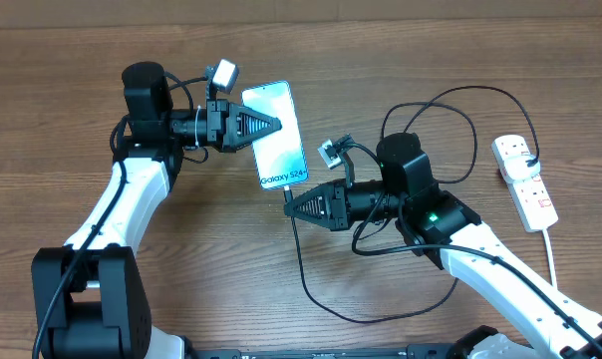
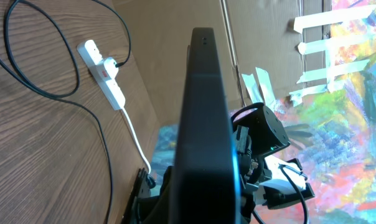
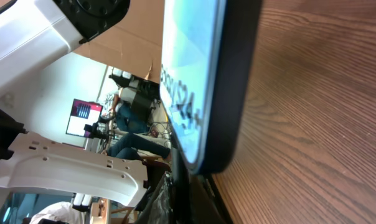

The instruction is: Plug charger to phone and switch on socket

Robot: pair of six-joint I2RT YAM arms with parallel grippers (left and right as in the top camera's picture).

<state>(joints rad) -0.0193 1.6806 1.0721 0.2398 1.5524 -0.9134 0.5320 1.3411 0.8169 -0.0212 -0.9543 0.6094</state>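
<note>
The phone [image 1: 277, 135] has a light blue screen with "Galaxy S24+" text and is held tilted above the table. My left gripper [image 1: 269, 125] is shut on its left side. In the left wrist view only its dark edge [image 2: 204, 118] shows. My right gripper [image 1: 290, 205] is shut on the charger's black connector tip [image 1: 287, 193], right at the phone's bottom edge. In the right wrist view the phone's lower end [image 3: 197, 87] fills the middle, above my fingers [image 3: 180, 200]. The charger cable [image 1: 321, 299] loops over the table. The white socket [image 1: 525, 178] lies at the far right.
The socket [image 2: 104, 72] with its white cord and the black cable loops [image 2: 57, 93] also show in the left wrist view. The charger's plug sits in the socket. Both arms reach in over the wooden table [image 1: 401, 60].
</note>
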